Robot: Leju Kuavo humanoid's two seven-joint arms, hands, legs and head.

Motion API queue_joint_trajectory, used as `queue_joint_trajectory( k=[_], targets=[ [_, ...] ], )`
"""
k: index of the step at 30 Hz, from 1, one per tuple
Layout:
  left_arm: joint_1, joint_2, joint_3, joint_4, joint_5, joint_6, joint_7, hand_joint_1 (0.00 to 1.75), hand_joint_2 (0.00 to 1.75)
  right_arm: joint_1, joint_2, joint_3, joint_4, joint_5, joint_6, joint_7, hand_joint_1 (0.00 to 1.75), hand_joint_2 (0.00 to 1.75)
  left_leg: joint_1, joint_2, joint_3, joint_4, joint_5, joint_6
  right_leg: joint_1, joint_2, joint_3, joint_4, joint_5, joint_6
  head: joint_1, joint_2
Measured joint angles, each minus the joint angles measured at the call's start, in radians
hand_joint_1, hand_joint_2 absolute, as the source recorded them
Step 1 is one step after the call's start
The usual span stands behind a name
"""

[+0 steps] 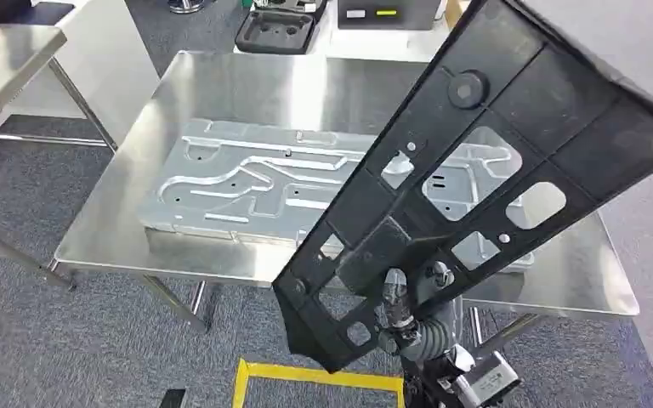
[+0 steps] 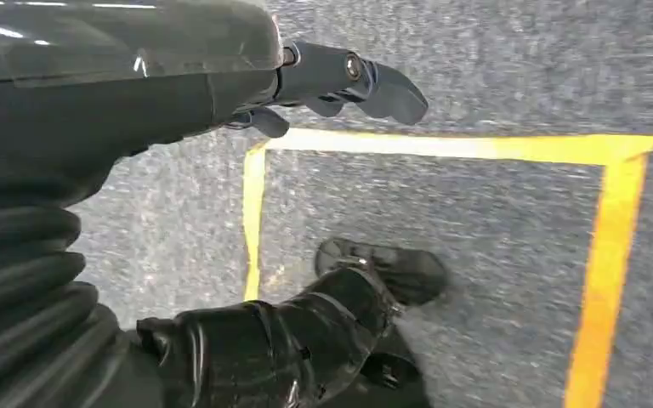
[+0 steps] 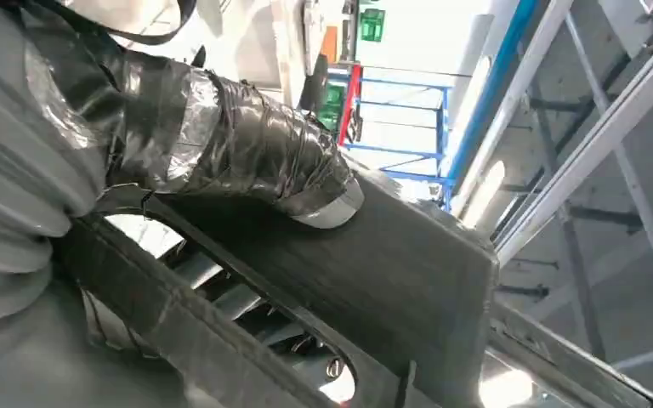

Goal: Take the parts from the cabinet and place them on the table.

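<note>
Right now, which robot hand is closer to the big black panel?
Right. The right hand grips the black panel at its lower end in front of the table. The left hand hangs down over the carpet, holding nothing.

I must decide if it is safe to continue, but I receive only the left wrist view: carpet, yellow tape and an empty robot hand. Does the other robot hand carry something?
Observer: Yes. The right robot hand grips a large black panel near its lower end.
Operator: Where is the panel compared with the table?
Observer: In the head view it is held tilted in front of the steel table, and its upper end rises out of the picture.
Operator: Is something already on the table?
Observer: One silver metal plate lies flat in the middle.
</note>
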Motion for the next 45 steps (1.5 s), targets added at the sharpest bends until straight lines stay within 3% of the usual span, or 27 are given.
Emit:
queue_joint_trajectory(
  k=[2, 5, 6, 7, 8, 10, 11, 12, 15, 16, 17, 19, 21, 22, 24, 25, 26, 27, 30, 32, 34, 36, 37, 38, 41, 42, 45],
  targets=[
    [-0.002, 0.000, 0.000, 0.000, -0.007, -0.005, 0.000, 0.00, 1.75, -0.022, 0.000, 0.000, 0.001, 0.032, 0.003, 0.010, 1.75, 1.75, 0.007, -0.002, 0.010, -0.012, 0.005, 0.008, -0.006, 0.035, -0.013, 0.029, -0.025, 0.010, 0.001, 0.000],
    [-0.012, 0.000, -0.006, 0.000, -0.020, -0.016, 0.001, 0.00, 1.75, -0.074, -0.007, 0.000, 0.007, 0.158, -0.003, 0.093, 1.75, 1.75, 0.004, -0.008, 0.010, -0.011, 0.003, 0.020, -0.003, 0.059, -0.130, 0.258, -0.123, 0.012, 0.001, 0.000],
    [-0.013, 0.002, -0.008, 0.000, -0.022, -0.018, 0.001, 0.00, 1.75, -0.092, -0.013, 0.000, 0.009, 0.204, -0.003, 0.131, 1.75, 1.75, 0.002, -0.012, 0.010, -0.010, 0.001, 0.022, -0.003, 0.060, -0.159, 0.305, -0.128, 0.012, 0.001, 0.000],
    [-0.013, 0.003, -0.009, 0.000, -0.025, -0.020, 0.004, 0.00, 1.75, -0.116, -0.023, 0.000, 0.011, 0.260, -0.005, 0.179, 1.75, 1.75, 0.000, -0.015, 0.011, -0.009, 0.001, 0.023, -0.003, 0.061, -0.166, 0.304, -0.109, 0.010, 0.002, 0.000],
    [-0.014, 0.005, -0.011, 0.000, -0.030, -0.023, 0.010, 0.00, 1.75, -0.151, -0.034, 0.000, 0.013, 0.325, -0.003, 0.242, 1.75, 1.75, -0.002, -0.019, 0.013, -0.007, -0.001, 0.023, -0.003, 0.061, -0.150, 0.254, -0.066, 0.006, 0.001, 0.000],
    [-0.017, 0.005, -0.017, 0.000, -0.037, -0.030, 0.018, 0.00, 1.75, -0.218, -0.053, 0.000, 0.016, 0.426, 0.004, 0.341, 1.75, 1.75, -0.004, -0.026, 0.016, -0.005, -0.003, 0.022, -0.001, 0.064, -0.077, 0.083, 0.031, -0.006, 0.002, 0.000],
    [-0.018, 0.005, -0.021, 0.000, -0.041, -0.032, 0.021, 0.00, 1.75, -0.253, -0.065, 0.000, 0.019, 0.484, 0.008, 0.390, 1.75, 1.75, -0.003, -0.028, 0.014, -0.004, -0.003, 0.021, 0.002, 0.073, -0.058, 0.028, 0.034, -0.016, 0.002, 0.000],
    [-0.022, 0.006, -0.024, 0.000, -0.042, -0.036, 0.023, 0.00, 1.75, -0.289, -0.075, 0.000, 0.023, 0.534, 0.015, 0.433, 1.75, 1.75, -0.010, -0.032, 0.007, 0.003, -0.005, 0.018, 0.005, 0.073, -0.047, 0.003, 0.031, -0.015, -0.001, 0.000],
    [-0.021, 0.008, -0.027, 0.000, -0.042, -0.036, 0.027, 0.00, 1.75, -0.346, -0.096, 0.000, 0.033, 0.568, 0.022, 0.468, 1.75, 1.75, -0.002, -0.034, 0.006, -0.005, 0.002, 0.003, 0.008, 0.072, -0.046, 0.003, 0.036, -0.022, 0.001, 0.000],
    [-0.021, 0.015, -0.027, 0.000, -0.042, -0.035, 0.028, 0.00, 1.75, -0.358, -0.099, 0.000, 0.035, 0.571, 0.022, 0.471, 1.75, 1.75, -0.007, -0.036, 0.002, -0.002, -0.005, -0.001, -0.005, 0.068, -0.038, -0.010, 0.043, -0.028, 0.001, 0.000],
    [-0.020, 0.013, -0.028, 0.000, -0.042, -0.035, 0.028, 0.00, 1.75, -0.365, -0.101, 0.000, 0.038, 0.573, 0.022, 0.473, 1.75, 1.75, -0.005, -0.031, -0.003, 0.016, -0.019, -0.011, -0.005, 0.066, -0.033, -0.015, 0.044, -0.030, -0.003, 0.000],
    [-0.024, 0.013, -0.033, 0.000, -0.044, -0.036, 0.030, 0.00, 1.75, -0.385, -0.106, 0.000, 0.042, 0.600, 0.021, 0.490, 1.75, 1.75, 0.006, -0.029, -0.059, 0.134, -0.081, -0.025, -0.006, 0.064, -0.032, -0.016, 0.044, -0.034, -0.012, 0.000],
    [-0.026, 0.014, -0.044, 0.000, -0.051, -0.038, 0.037, 0.00, 1.75, -0.412, -0.116, 0.000, 0.053, 0.781, 0.018, 0.579, 1.75, 1.75, 0.013, -0.026, -0.129, 0.269, -0.123, -0.036, -0.006, 0.062, -0.033, -0.014, 0.042, -0.035, -0.012, 0.000],
    [-0.026, 0.014, -0.047, 0.000, -0.055, -0.039, 0.042, 0.00, 1.75, -0.431, -0.122, 0.001, 0.060, 0.879, 0.022, 0.627, 1.75, 1.75, 0.016, -0.024, -0.137, 0.279, -0.112, -0.039, -0.007, 0.062, -0.033, -0.012, 0.041, -0.034, -0.013, 0.000],
    [-0.026, 0.015, -0.047, 0.000, -0.062, -0.044, 0.050, 0.00, 1.75, -0.488, -0.136, 0.001, 0.077, 1.052, 0.068, 0.717, 1.75, 1.75, 0.021, -0.021, -0.090, 0.169, -0.032, -0.042, -0.010, 0.064, -0.032, -0.006, 0.036, -0.030, -0.012, 0.000],
    [-0.028, 0.016, -0.047, 0.000, -0.063, -0.047, 0.051, 0.00, 1.75, -0.520, -0.141, 0.001, 0.084, 1.112, 0.100, 0.744, 1.75, 1.75, 0.021, -0.020, -0.049, 0.081, 0.012, -0.041, -0.013, 0.064, -0.031, -0.003, 0.033, -0.026, -0.013, 0.000],
    [-0.032, 0.016, -0.048, 0.000, -0.063, -0.048, 0.051, 0.00, 1.75, -0.551, -0.147, 0.001, 0.092, 1.154, 0.125, 0.763, 1.75, 1.75, 0.021, -0.017, -0.021, 0.008, 0.023, -0.039, -0.013, 0.064, -0.031, -0.001, 0.030, -0.020, -0.013, 0.000],
    [-0.036, 0.016, -0.053, 0.000, -0.064, -0.050, 0.052, 0.00, 1.75, -0.579, -0.153, 0.001, 0.101, 1.180, 0.140, 0.775, 1.75, 1.75, 0.012, -0.018, -0.007, -0.003, 0.013, -0.035, -0.007, 0.064, -0.036, 0.000, 0.030, -0.015, -0.013, 0.000],
    [-0.042, 0.016, -0.062, 0.000, -0.065, -0.050, 0.052, 0.00, 1.75, -0.620, -0.164, 0.002, 0.118, 1.198, 0.155, 0.786, 1.75, 1.75, 0.009, -0.024, -0.014, -0.003, 0.016, -0.016, -0.008, 0.059, -0.034, -0.009, 0.035, 0.000, -0.013, 0.000],
    [-0.040, 0.016, -0.063, 0.000, -0.065, -0.050, 0.053, 0.00, 1.75, -0.634, -0.171, 0.005, 0.126, 1.205, 0.160, 0.789, 1.75, 1.75, 0.018, -0.023, 0.001, -0.023, 0.025, -0.002, -0.010, 0.061, -0.037, 0.005, 0.019, 0.011, -0.012, 0.000],
    [-0.044, 0.015, -0.063, 0.000, -0.065, -0.052, 0.052, 0.00, 1.75, -0.657, -0.180, 0.008, 0.136, 1.236, 0.191, 0.807, 1.75, 1.75, 0.017, -0.023, 0.002, -0.025, 0.024, 0.011, -0.008, 0.064, -0.094, 0.124, -0.045, 0.011, -0.009, 0.000],
    [-0.046, 0.015, -0.064, 0.000, -0.064, -0.052, 0.052, 0.00, 1.75, -0.686, -0.186, 0.021, 0.151, 1.287, 0.264, 0.831, 1.75, 1.75, 0.015, -0.023, 0.002, -0.024, 0.022, 0.015, -0.009, 0.065, -0.176, 0.282, -0.099, 0.013, -0.010, 0.000],
    [-0.049, 0.015, -0.066, 0.000, -0.062, -0.053, 0.051, 0.00, 1.75, -0.701, -0.190, 0.030, 0.162, 1.305, 0.301, 0.844, 1.75, 1.75, 0.015, -0.024, 0.002, -0.023, 0.021, 0.016, -0.010, 0.065, -0.193, 0.307, -0.094, 0.013, -0.010, 0.000],
    [-0.049, 0.015, -0.067, 0.000, -0.061, -0.053, 0.051, 0.00, 1.75, -0.721, -0.193, 0.040, 0.177, 1.315, 0.347, 0.853, 1.75, 1.75, 0.015, -0.025, 0.003, -0.022, 0.021, 0.016, -0.011, 0.065, -0.186, 0.285, -0.067, 0.013, -0.009, 0.000],
    [-0.051, 0.011, -0.072, 0.000, -0.052, -0.059, 0.042, 0.00, 1.75, -0.789, -0.200, 0.077, 0.225, 1.329, 0.472, 0.866, 1.75, 1.75, 0.015, -0.032, 0.002, -0.009, 0.013, 0.008, -0.012, 0.065, -0.075, 0.039, 0.060, 0.004, -0.008, 0.000],
    [-0.051, 0.009, -0.072, 0.000, -0.050, -0.060, 0.037, 0.00, 1.75, -0.810, -0.203, 0.087, 0.240, 1.329, 0.514, 0.871, 1.75, 1.75, 0.006, -0.033, -0.004, -0.003, 0.009, 0.001, -0.006, 0.067, -0.057, 0.008, 0.041, 0.002, -0.009, 0.000],
    [-0.052, 0.009, -0.072, 0.000, -0.037, -0.062, 0.026, 0.00, 1.75, -0.843, -0.206, 0.130, 0.293, 1.324, 0.620, 0.882, 1.75, 1.75, 0.010, -0.034, -0.005, -0.008, 0.015, -0.012, -0.003, 0.068, -0.061, 0.006, 0.047, -0.005, -0.014, 0.000]
  ],
)
